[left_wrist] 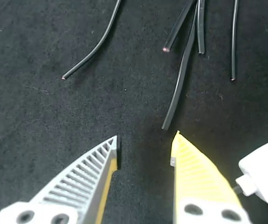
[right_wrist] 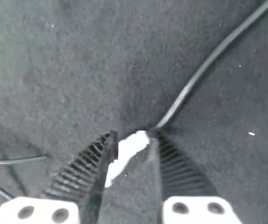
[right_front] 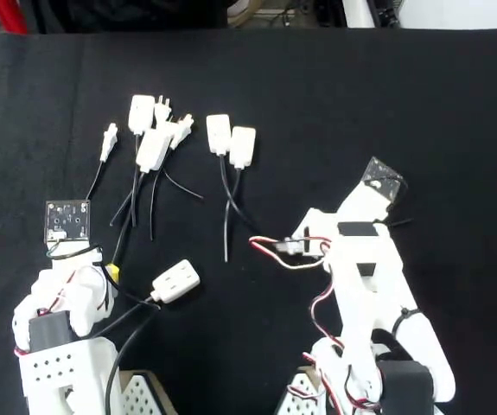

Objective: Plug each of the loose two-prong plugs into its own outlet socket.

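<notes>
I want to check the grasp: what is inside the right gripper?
The right gripper is shut on a white plug; its black cable leads away. Its prongs are covered.

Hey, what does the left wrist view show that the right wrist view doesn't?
Left wrist view: the left tool, open, above loose cut cord ends, with a white outlet socket beside its yellow finger. Right wrist view: the right tool shut on a white plug whose cord trails away. Both: black cord lying on the black cloth.
</notes>
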Available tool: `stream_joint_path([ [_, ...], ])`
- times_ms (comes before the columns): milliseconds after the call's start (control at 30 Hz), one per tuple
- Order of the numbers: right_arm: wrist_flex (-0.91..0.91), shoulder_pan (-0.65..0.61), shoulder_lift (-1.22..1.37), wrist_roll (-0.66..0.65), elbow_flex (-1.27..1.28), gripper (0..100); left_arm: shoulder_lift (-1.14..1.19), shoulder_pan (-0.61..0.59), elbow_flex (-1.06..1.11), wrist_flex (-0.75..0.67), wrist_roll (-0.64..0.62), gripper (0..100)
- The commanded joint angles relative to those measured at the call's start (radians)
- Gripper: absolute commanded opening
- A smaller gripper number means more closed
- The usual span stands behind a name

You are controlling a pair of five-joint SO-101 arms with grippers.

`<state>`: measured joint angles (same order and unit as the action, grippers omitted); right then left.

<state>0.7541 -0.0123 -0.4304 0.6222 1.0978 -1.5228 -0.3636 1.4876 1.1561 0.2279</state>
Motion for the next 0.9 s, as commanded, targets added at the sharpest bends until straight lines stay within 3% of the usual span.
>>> stream_joint_path([
  [0, -0.017, 0.008, -0.016, 0.012, -0.005, 8.1, -0.005, 0.012, -0.007, -0.012, 0.0, 20],
  [267, -0.035, 0.011, -0.016, -0.021, -0.071, 8.5, -0.005, 0.01, -0.007, -0.012, 0.0, 20],
  [467, 0.215, 0.008, -0.024, -0.017, -0.228, 9.3, -0.005, 0.01, -0.007, -0.012, 0.0, 20],
  [600, 0.315, -0.017, -0.018, -0.015, -0.242, 20.1, -0.005, 0.01, -0.007, -0.012, 0.0, 20],
  [733, 0.226, -0.048, -0.016, 0.037, -0.139, 29.5, -0.005, 0.01, -0.007, -0.012, 0.0, 20],
  [867, 0.046, -0.052, -0.016, 0.109, -0.048, 24.1, -0.005, 0.01, -0.007, -0.014, 0.0, 20],
])
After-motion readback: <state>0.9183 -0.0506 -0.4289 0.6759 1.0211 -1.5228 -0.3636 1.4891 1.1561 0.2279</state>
